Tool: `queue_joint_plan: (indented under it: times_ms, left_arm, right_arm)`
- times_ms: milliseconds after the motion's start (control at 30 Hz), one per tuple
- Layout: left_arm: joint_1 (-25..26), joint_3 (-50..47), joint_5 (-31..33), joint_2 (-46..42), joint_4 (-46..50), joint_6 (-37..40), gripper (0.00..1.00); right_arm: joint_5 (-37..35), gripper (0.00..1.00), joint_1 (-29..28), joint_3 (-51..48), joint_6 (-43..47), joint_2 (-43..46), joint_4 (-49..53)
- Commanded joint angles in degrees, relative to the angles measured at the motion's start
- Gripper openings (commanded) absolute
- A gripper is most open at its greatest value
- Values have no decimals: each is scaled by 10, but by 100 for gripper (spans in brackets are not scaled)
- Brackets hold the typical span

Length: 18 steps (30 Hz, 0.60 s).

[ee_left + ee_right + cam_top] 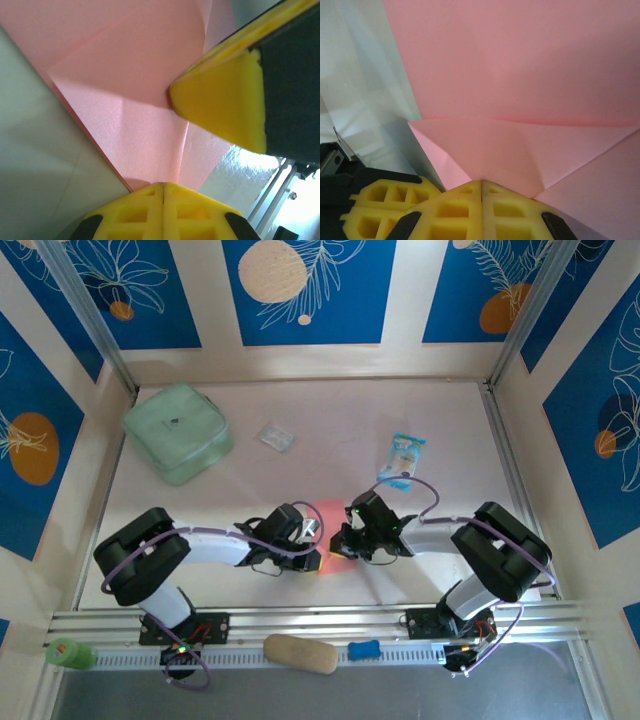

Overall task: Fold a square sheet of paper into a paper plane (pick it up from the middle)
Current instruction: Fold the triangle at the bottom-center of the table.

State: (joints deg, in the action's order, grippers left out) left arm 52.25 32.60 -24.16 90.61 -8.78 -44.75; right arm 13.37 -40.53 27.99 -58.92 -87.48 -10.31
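The salmon-pink square sheet of paper (334, 556) sits near the table's front middle, between both grippers, and carries diagonal folded flaps and a crease. My left gripper (316, 552) meets it from the left. In the left wrist view its jaws (163, 184) are pressed together at the paper's (135, 100) near edge, where a crease runs into the seam. My right gripper (348, 538) meets it from the right, shut (481, 181) where the folded flaps (520, 75) converge. A right fingertip (220, 105) touches the paper.
A mint-green pouch (178, 432) lies at the back left, a small clear wrapper (277, 437) at the back middle, and a blue-and-white snack packet (403, 460) behind the right gripper. An aluminium rail (320, 620) runs along the front edge. Walls close in on three sides.
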Motion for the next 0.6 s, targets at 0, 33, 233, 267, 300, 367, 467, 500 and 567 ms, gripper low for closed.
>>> queue_joint_plan:
  times_ms: [0, 33, 233, 267, 300, 367, 467, 500, 567]
  left_arm:
    - [-2, -15, 13, 19, 46, 0, 0]
    - [-2, -15, 14, 19, 46, 0, 0]
    - [-2, -15, 13, 19, 46, 0, 0]
    - [-2, -15, 14, 18, 46, 0, 0]
    - [-2, -15, 14, 18, 45, 1, 0]
    - [-2, -15, 13, 15, 45, 1, 0]
    - [-2, -14, 9, 5, 40, -2, 0]
    - [-1, -13, 7, -1, 39, -2, 0]
    - [-1, -4, 3, -21, 45, -2, 3]
  right_arm:
    - [-15, 0, 22, -9, 8, -2, 18]
    - [-13, 0, 27, -10, 10, 2, 20]
    - [-20, 0, 58, -16, 21, 29, 50]
    - [-22, 0, 66, -19, 22, 32, 54]
    - [-20, 0, 74, -24, 21, 36, 54]
    - [-14, 0, 88, -31, 22, 52, 57]
    - [-20, 0, 92, -33, 23, 93, 82]
    - [-23, 0, 92, -32, 24, 108, 95]
    - [-28, 1, 91, -34, 23, 144, 121]
